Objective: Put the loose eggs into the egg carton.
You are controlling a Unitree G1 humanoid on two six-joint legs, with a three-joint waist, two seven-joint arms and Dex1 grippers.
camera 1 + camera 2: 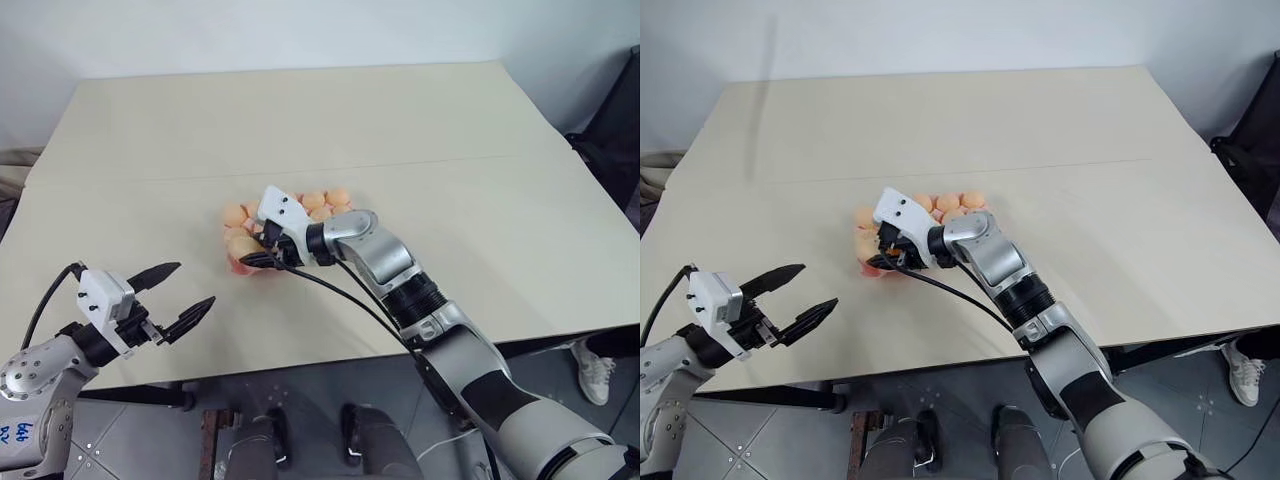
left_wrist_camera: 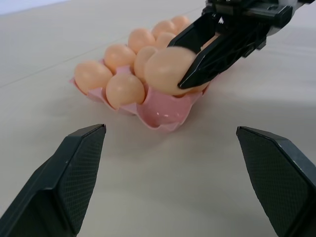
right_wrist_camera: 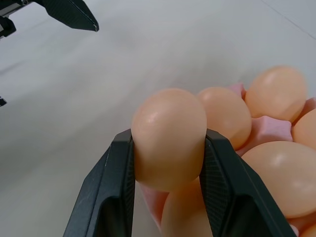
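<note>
The pink egg carton (image 2: 163,112) lies at the middle of the beige table, with several pale orange eggs (image 1: 325,199) seated in its cups. My right gripper (image 1: 254,254) reaches in from the right and is shut on one egg (image 3: 169,133), holding it just above the carton's near-left corner. An empty cup (image 2: 159,117) shows below that egg. My left gripper (image 1: 195,283) hovers to the carton's near left, close to the table's front edge, its fingers (image 2: 74,168) wide open with nothing between them.
The table (image 1: 300,120) stretches wide and bare behind the carton, with a seam running across it. Its front edge runs just below my left gripper. A person's shoe (image 1: 597,372) stands on the floor at the right, and a dark object (image 1: 612,140) sits past the table's right edge.
</note>
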